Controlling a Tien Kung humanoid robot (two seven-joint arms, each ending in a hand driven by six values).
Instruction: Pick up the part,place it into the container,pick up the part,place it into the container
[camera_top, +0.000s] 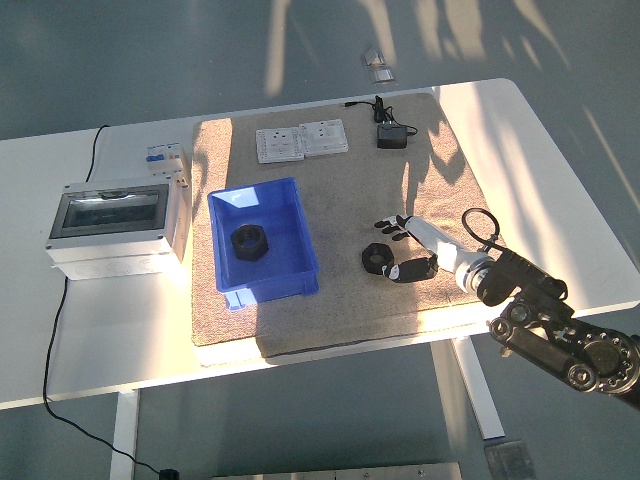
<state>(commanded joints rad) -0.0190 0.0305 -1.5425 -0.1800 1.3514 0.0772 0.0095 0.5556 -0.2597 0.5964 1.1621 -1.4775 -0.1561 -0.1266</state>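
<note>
**Black part waits on the mat, its twin already binned**

Black and ring-shaped, one part (250, 242) lies inside the blue container (292, 272), near the middle of its floor. By that showing, the first pick-and-place looks done. A second part (376, 258), the same black nut-like shape, rests on the tan mat (330, 190) to the right of the container and well apart from it, so the second half of the task is judged not yet done.

Reaching in from the lower right, the right hand (408, 250) sits just beside that second part, on its right. Its fingers are spread and relaxed, one group above and one below, and they grasp nothing; whether a fingertip touches the part cannot be told from this height. No left hand shows anywhere in the head view.

What remains, as a judgement: close on the loose part, lift it, carry it left over the container's wall and let it go.

The count:
- parts: two, one in the container, one on the mat
- container: one
- wall sockets (301, 140): two white plates side by side at the mat's far edge
- power adapter (390, 137): one, black, beside them
- grey enclosure box (115, 225): one, on the white surface (120, 350) left of the mat
</note>
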